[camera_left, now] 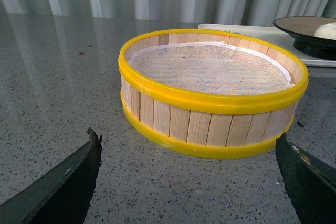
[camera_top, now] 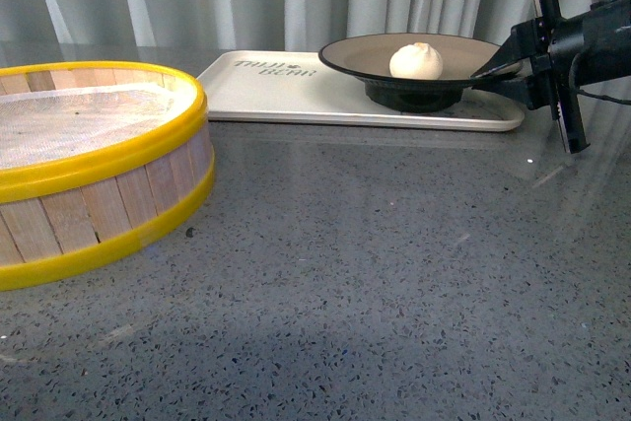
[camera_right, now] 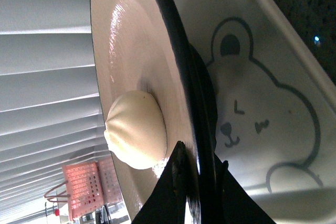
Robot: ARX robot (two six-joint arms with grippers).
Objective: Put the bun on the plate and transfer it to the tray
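Observation:
The white bun [camera_top: 416, 60] lies in the beige, black-rimmed plate [camera_top: 355, 50], which sits over the right part of the cream tray [camera_top: 266, 91] at the back of the table. My right gripper [camera_top: 498, 74] is shut on the plate's right rim. In the right wrist view its black fingers [camera_right: 176, 182] pinch the plate's rim [camera_right: 184, 77] just beside the bun [camera_right: 136, 129], above the tray [camera_right: 262, 93] with its printed bear. My left gripper [camera_left: 189, 153] hangs open near the table, in front of the steamer basket, holding nothing.
A yellow-rimmed wooden steamer basket [camera_top: 89, 160] with a white mesh liner stands at the left front; the basket [camera_left: 210, 90] fills the left wrist view. Grey speckled tabletop [camera_top: 375, 273] spreads across the front. Curtains hang behind the tray.

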